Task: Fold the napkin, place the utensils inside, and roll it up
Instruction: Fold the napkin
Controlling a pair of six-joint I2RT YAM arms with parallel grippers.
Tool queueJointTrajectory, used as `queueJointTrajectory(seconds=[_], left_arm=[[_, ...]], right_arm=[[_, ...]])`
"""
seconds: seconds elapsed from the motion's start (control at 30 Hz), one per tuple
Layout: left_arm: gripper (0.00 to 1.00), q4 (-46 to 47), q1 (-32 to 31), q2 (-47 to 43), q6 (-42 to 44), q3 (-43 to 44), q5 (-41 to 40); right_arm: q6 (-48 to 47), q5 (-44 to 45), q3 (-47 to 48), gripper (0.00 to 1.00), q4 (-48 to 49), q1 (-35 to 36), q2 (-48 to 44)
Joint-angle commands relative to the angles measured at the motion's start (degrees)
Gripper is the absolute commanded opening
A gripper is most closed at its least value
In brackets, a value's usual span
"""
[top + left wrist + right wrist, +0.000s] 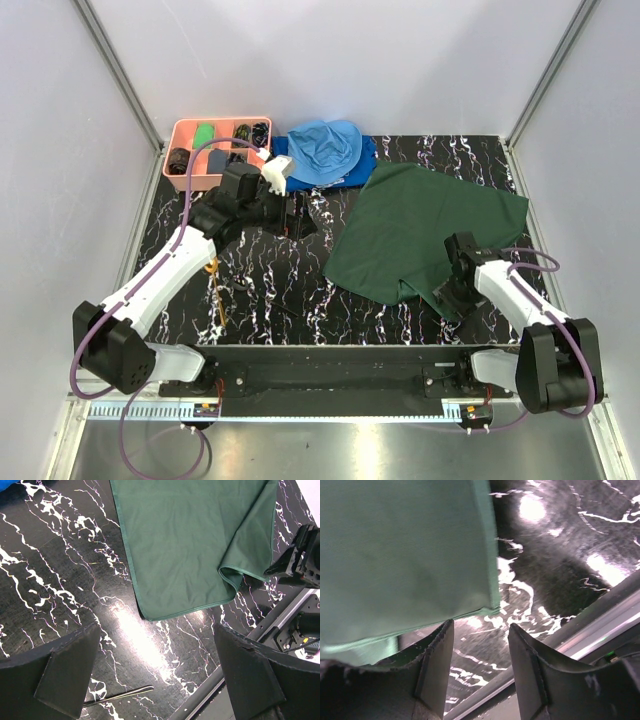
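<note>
While the napkin (420, 230) lies opened out on the table (270, 290), no proper fold shows in it.

Item 1, napkin: dark green cloth, set askew like a diamond, right of centre. It is mostly a single layer. Its near right corner is turned over on itself in a loose lip, close to the front rail.

Item 2, utensils (217, 295): slim gold pieces on bare table at the near left, beside the left arm and well apart from the napkin. How many there are is too small to tell.

Item 3, right gripper (480, 627): low at the napkin's near right corner. Its jaws are partway apart with only table showing between them, and the hem runs just beyond one finger. It holds nothing.

Item 4, left gripper (156, 630): raised over the middle of the table, left of the napkin, spread to its widest and empty.

Item 5, sundries:
- A pink tray (220, 122) of small oddments sits at the far left.
- A light blue cloth (325, 148) is heaped over a royal-blue cloth (366, 160) at the far centre, just beside the napkin's far corner.

Status, by my reckoning, is very early. The turned corner is at most the start of a fold. The fold itself, laying the utensils inside and the rolling are all left to do.
</note>
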Motion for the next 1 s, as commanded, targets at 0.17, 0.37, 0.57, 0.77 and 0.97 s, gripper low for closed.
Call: queueJointTrajectory(seconds=[0.17, 0.37, 0.57, 0.77, 0.97], left_arm=[[0.99, 1.93, -0.16, 0.23, -0.45, 0.23, 2.01], [0.99, 1.84, -0.16, -0.03, -0.19, 0.15, 1.4], [0.99, 1.84, -0.16, -0.38, -0.28, 0.24, 1.75], [0.99, 1.84, -0.16, -0.47, -0.19, 0.32, 1.84], [0.99, 1.84, -0.16, -0.47, -0.1, 0.24, 1.49]], right_arm=[[3.22, 5.29, -2.69, 0.48, 1.78, -0.71, 0.6], [5.15, 8.19, -2.25, 0.48, 1.6, -0.71, 1.48], [5.86, 10.22, -1.19, 0.49, 1.6, -0.71, 3.67], [3.22, 7.15, 1.27, 0.49, 5.37, -0.63, 8.42], [4.63, 3.18, 1.35, 0.44, 10.92, -0.01, 11.84]])
